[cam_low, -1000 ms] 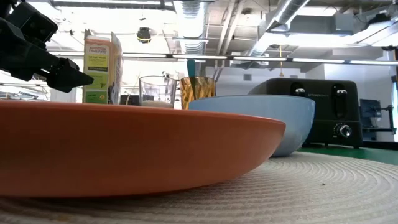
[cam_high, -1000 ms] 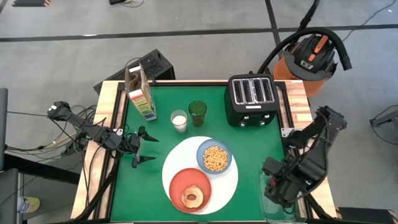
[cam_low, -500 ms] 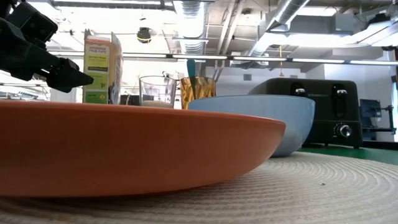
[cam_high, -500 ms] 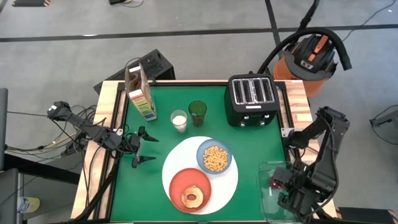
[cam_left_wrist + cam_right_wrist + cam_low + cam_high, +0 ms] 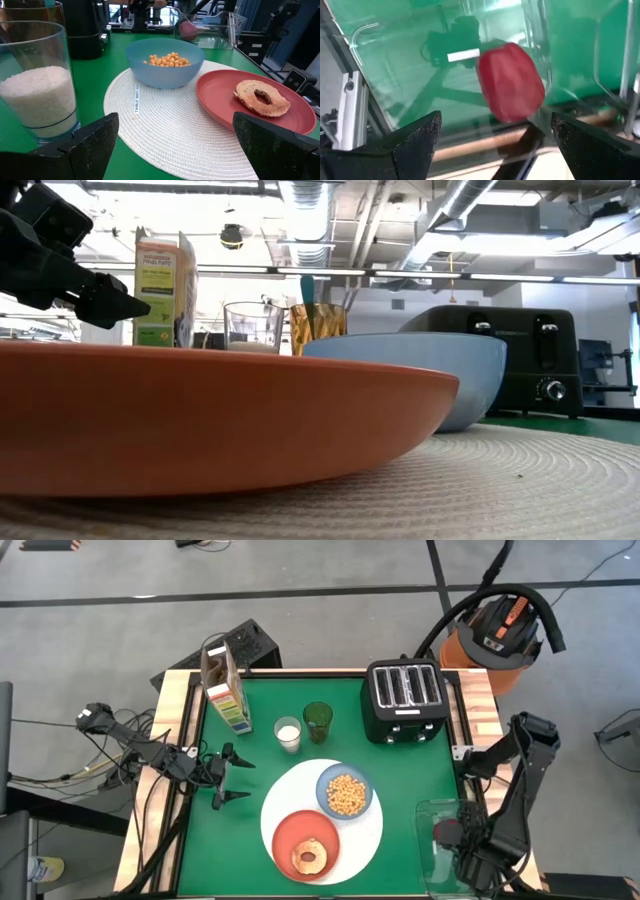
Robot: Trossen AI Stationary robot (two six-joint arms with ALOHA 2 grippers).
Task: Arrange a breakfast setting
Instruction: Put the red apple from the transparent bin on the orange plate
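Note:
The large round white plate (image 5: 365, 830), a woven mat by its weave and label, lies at the table's near middle. On it rest the orange-red plate (image 5: 285, 835), which holds a bagel, and the light-blue bowl (image 5: 345, 793), which holds cereal. A blue handle (image 5: 307, 288) stands up out of the green glass (image 5: 318, 721). My left gripper (image 5: 238, 780) is open and empty left of the white plate, level with the table. My right gripper (image 5: 495, 130) is open above the clear container (image 5: 440, 815) at the near right corner, pointing at a red object (image 5: 510, 82) inside it.
A black four-slot toaster (image 5: 403, 698) stands at the far right. A cereal carton (image 5: 225, 690) and a glass of white grains stand at the far left. The green table's wooden edges (image 5: 180, 710) frame it. Bare green lies between the plate and the container.
My right gripper has come down over the clear container toward the red object. The container and the red object inside it, partly hidden by the arm before, now show more. The left arm and the dishes have kept still.

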